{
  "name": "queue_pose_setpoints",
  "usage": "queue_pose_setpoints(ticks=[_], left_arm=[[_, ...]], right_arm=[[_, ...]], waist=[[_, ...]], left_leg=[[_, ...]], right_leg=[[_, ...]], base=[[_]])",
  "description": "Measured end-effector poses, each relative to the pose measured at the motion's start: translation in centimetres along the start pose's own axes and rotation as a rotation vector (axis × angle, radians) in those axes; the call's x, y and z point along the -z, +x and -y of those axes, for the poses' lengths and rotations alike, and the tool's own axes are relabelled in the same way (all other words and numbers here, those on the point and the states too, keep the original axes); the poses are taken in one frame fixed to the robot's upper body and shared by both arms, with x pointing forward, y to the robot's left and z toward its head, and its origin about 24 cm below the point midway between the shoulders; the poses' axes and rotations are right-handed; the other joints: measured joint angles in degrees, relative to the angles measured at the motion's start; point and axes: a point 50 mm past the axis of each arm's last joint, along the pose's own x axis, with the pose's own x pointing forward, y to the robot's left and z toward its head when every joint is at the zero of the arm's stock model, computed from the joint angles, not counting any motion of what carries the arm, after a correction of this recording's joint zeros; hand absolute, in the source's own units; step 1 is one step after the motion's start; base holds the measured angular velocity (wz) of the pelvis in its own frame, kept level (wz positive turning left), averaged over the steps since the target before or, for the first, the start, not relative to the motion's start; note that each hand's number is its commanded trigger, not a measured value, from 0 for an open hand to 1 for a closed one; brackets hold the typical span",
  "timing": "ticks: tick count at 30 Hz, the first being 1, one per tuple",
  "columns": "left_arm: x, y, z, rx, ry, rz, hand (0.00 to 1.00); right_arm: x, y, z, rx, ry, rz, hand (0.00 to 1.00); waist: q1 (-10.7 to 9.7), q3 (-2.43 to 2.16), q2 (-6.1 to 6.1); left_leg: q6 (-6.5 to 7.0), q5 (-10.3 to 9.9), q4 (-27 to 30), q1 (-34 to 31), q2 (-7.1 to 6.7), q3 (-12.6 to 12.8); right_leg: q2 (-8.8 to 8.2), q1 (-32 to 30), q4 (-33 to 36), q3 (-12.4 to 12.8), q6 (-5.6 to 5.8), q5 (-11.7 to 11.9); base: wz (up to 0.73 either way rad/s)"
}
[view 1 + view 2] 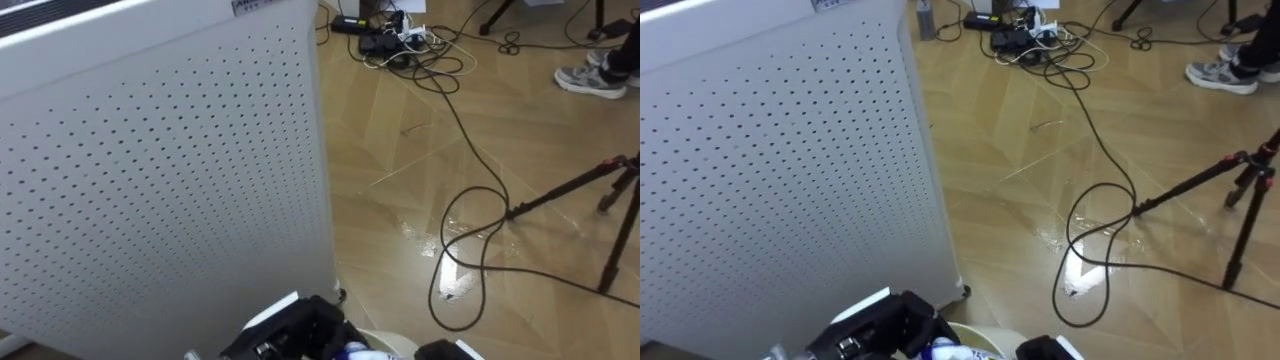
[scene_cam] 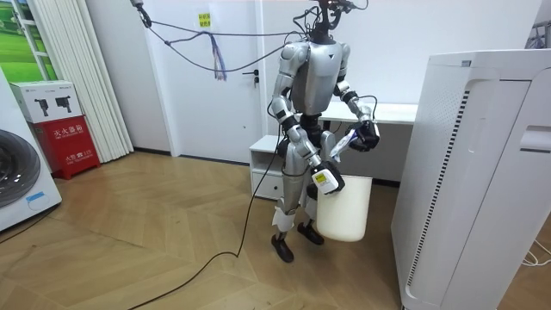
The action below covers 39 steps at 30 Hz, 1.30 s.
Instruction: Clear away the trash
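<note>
White perforated cabinet (image 2: 469,172): largest item, standing upright on the wooden floor (image 1: 420,180) at the right of the room view and covering the left half of the eye views. White tabletop (image 2: 392,112): against the wall behind the robot, centre right of the room view. The robot stands upright at the centre of that frame, facing the camera. White bin (image 2: 344,211): held off the floor by the right robot hand, just beside the robot's legs, on the room view's right of them; its pale rim shows at the bottom edge of the eye views. Tripod (image 1: 570,190): dark legs on the floor at the right edge of the eye views. Black cable (image 1: 465,250): looped on the floor at centre right, touching one tripod leg. Person's shoe (image 1: 585,78): upper right corner, flat on the floor. Left robot hand (image 1: 295,332): bottom centre, raised above the bin, fingers curled on the blue-and-white garbage (image 1: 352,351), which lies against the hand's right side, over the bin rim. Right robot hand (image 2: 328,182): held low at the bin's rim; whether its fingers are open or closed cannot be told.
</note>
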Motion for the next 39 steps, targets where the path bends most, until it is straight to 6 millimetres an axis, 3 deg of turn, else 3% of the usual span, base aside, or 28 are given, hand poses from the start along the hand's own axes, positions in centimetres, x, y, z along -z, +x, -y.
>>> queue_pose_setpoints(ticks=[1,23,39], left_arm=[[0.1,0.1,0.1,0.0,0.001,-0.005,0.0],[0.8,0.5,-0.2,-0.015,-0.021,-0.032,0.0],[0.9,-0.3,-1.9,-0.167,0.026,-0.052,0.0]], right_arm=[[0.0,0.0,0.0,0.0,0.0,0.0,1.0],[-0.2,0.3,-0.1,-0.002,0.004,0.009,1.0],[-0.1,0.2,0.4,0.017,0.018,0.011,1.0]], waist=[[0.0,-0.02,-0.11],[0.1,-0.14,-0.2],[0.3,-0.67,0.75]], left_leg=[[0.0,0.0,0.1,-0.1,-0.01,0.0],[0.01,0.0,1.0,-1.1,-0.06,-0.3],[0.07,0.1,1.5,-1.5,-0.05,-0.3]], right_leg=[[0.02,-0.1,0.0,-0.1,0.0,0.0],[0.02,-0.2,-0.3,-1.1,-0.03,0.0],[-0.02,-0.4,-0.2,-1.1,-0.17,0.1]], base=[[0.04],[0.01],[0.0]])
